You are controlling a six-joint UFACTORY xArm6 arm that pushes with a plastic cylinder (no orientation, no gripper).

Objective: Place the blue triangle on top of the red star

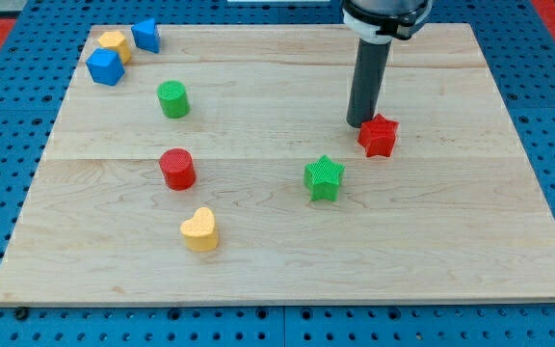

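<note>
The blue triangle [145, 35] lies at the board's top left corner, next to a yellow block [115, 44]. The red star [379, 135] lies right of the board's centre. My tip [359, 122] stands at the red star's upper left side, touching or almost touching it. The blue triangle is far to the left of my tip.
A blue cube [105, 66] sits below the yellow block at top left. A green cylinder [172, 99] and a red cylinder [177, 169] stand at left centre. A yellow heart [200, 230] lies lower left. A green star [324, 177] lies below and left of the red star. The wooden board [451, 251] rests on a blue pegboard.
</note>
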